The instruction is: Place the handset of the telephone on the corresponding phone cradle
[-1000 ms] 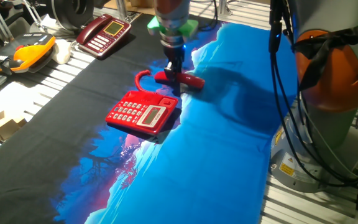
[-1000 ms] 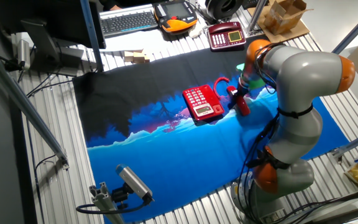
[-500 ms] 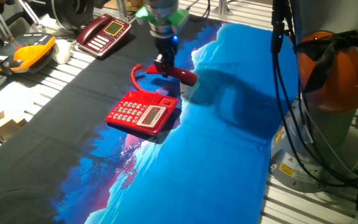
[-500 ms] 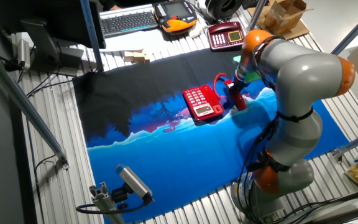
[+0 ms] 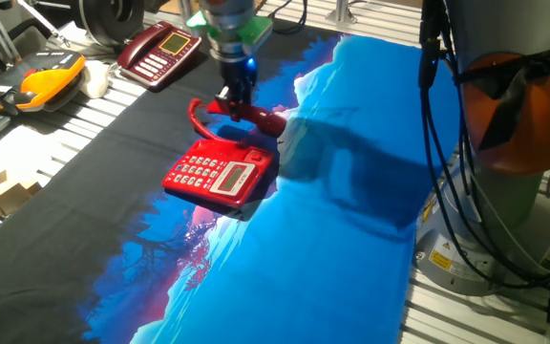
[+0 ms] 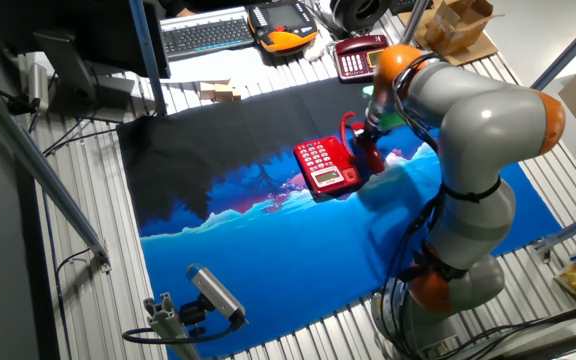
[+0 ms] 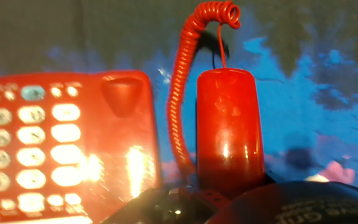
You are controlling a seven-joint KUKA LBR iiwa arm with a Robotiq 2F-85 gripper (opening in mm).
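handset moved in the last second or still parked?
Yes. The handset, held in the gripper, has shifted left, away from the blue cloth and now beside the telephone.

Robotics laboratory: slatted aluminium desk, orange teach pendant, keyboard, camera on profile mount, cable bundles.

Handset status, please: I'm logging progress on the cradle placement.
Gripper shut on handset, lifted off the cloth. Handset beside the telephone, not yet over the phone cradle. Curly cord hanging alongside; nothing else in the way.
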